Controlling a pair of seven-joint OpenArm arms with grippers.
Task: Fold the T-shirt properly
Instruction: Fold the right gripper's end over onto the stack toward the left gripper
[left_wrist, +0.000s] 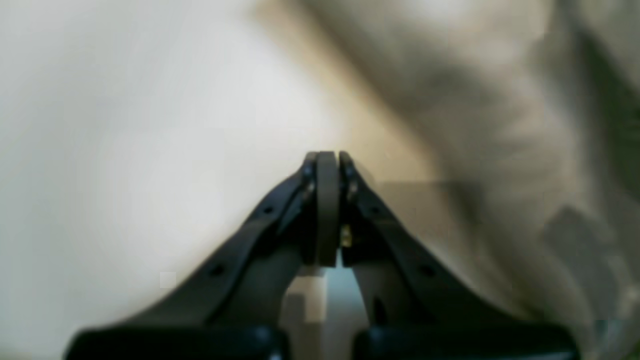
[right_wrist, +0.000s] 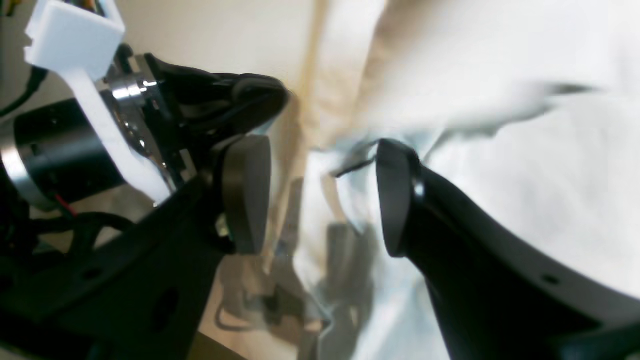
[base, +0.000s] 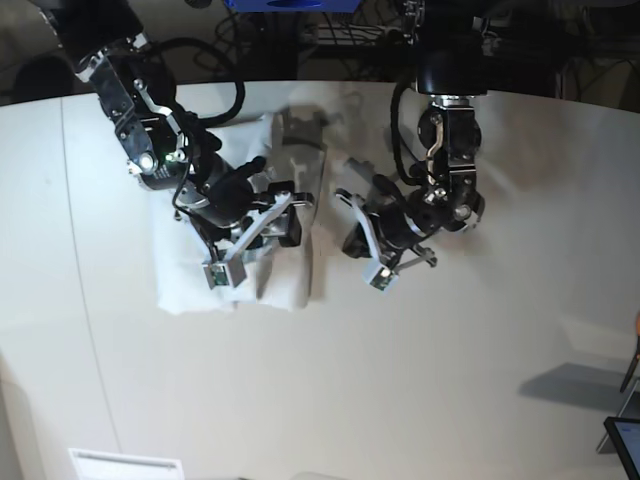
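Now, operator, here is your scene, placed against the T-shirt.
T-shirt (base: 235, 285): you see it lying folded into a narrow white bundle on the worktop (base: 420, 380), left of centre in the base view.
Right gripper (right_wrist: 320, 195): your fingers (right_wrist: 395, 200) stand apart above the cloth, nothing between them.
Left gripper (left_wrist: 327, 165): its fingers are pressed together, empty, just beside the T-shirt's edge.
Paper label (base: 125, 465): well apart from the T-shirt, at the near worktop edge.
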